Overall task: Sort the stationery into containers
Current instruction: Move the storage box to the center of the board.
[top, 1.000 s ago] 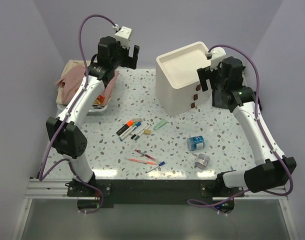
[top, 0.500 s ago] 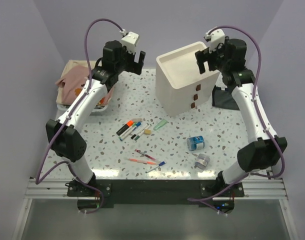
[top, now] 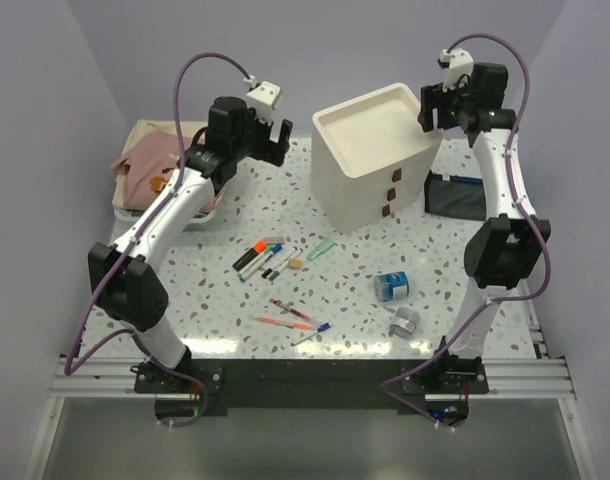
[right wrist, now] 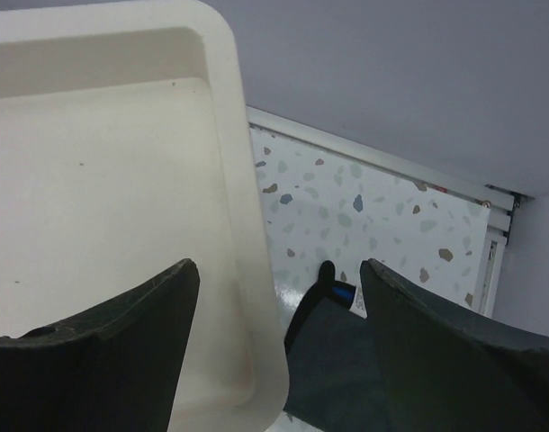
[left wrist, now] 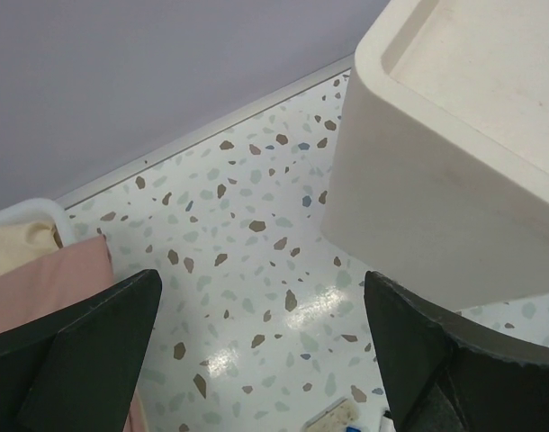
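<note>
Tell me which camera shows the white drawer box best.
The top external view: the drawer unit shows whole, with its tray top and three brown handles on the front. The left wrist view catches only one corner and a plain side of it. The right wrist view catches only part of the tray top, no handles.

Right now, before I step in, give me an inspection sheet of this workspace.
Surface: speckled table, no spills seen.
Job's things: drawer unit, top tray empty; navy pouch right of it; markers, highlighter, pens, blue roll, grey roll loose mid-table.
Clutter: pink cloth over a white bin, far left.
Grippers: left gripper open, empty, raised; right gripper open, empty, over the unit's right rim.
Cables: purple cables looped high, off the table.
Surroundings: lilac walls; nothing else seen.
</note>
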`<action>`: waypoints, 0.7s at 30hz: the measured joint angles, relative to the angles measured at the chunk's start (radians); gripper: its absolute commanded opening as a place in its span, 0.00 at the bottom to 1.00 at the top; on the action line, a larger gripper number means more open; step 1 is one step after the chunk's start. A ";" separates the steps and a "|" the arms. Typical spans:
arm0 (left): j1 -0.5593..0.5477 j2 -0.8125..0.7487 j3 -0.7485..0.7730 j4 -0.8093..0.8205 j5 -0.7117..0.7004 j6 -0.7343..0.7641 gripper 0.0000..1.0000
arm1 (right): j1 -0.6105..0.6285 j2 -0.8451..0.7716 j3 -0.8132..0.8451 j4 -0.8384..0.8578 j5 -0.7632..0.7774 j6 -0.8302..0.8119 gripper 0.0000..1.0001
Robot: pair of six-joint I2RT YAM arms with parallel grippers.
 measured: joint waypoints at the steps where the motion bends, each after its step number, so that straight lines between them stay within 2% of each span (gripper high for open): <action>1: -0.003 0.000 0.000 0.002 0.005 0.000 1.00 | -0.008 0.008 0.009 -0.007 -0.003 0.000 0.75; 6: -0.021 0.016 0.008 0.010 0.021 -0.016 0.99 | -0.013 0.032 0.039 -0.024 -0.030 0.000 0.68; 13: -0.039 0.164 0.107 0.016 0.022 -0.079 0.98 | -0.005 0.050 0.051 -0.028 -0.069 0.013 0.58; 18: -0.039 0.211 0.115 0.011 0.021 -0.104 0.98 | -0.005 0.076 0.053 -0.027 -0.080 0.026 0.53; 19: -0.039 0.212 0.115 0.011 0.020 -0.105 0.98 | -0.005 0.077 0.055 -0.028 -0.082 0.029 0.44; 21: -0.039 0.212 0.117 0.014 0.020 -0.105 0.98 | -0.005 0.078 0.056 -0.028 -0.084 0.034 0.33</action>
